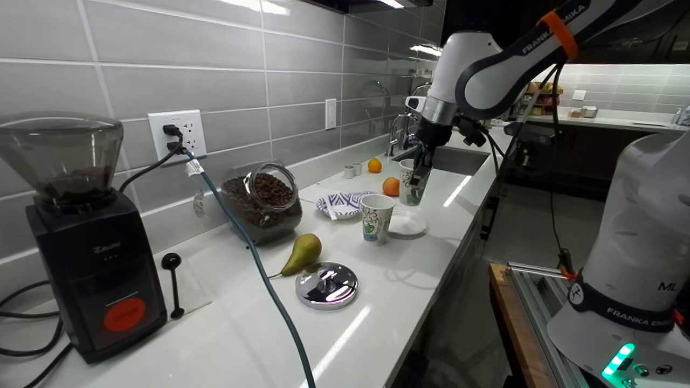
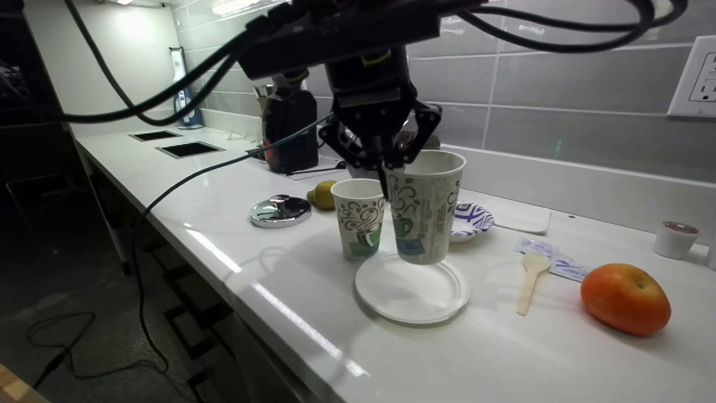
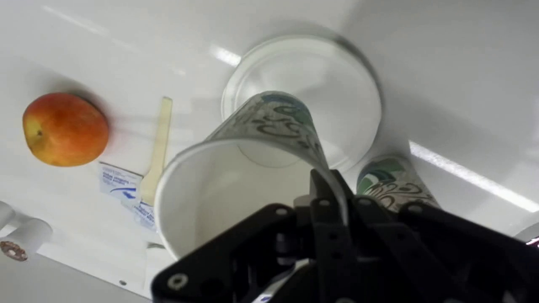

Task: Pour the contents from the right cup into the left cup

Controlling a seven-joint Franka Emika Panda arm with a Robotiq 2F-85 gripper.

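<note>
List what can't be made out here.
Inside the standing cup: near side hides the bottom in both exterior views; gripper covers the mouth in the wrist view.
Contents of held cup: pale inside blurred, partly behind the gripper, in the wrist view.
Print on packets: blurred in the wrist view.
Arm: cut off by the top edge in both exterior views.

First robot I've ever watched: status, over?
Gripper clamped on right cup, held above plate. Left cup upright, beside plate. Possible snag: fingers on side facing left cup.

White arm [image 1: 488, 89], orange band [image 1: 559, 35], black cables [image 2: 561, 48], FRANKA EMIKA collar [image 1: 622, 311], green light [image 1: 618, 362], black jaws.
</note>
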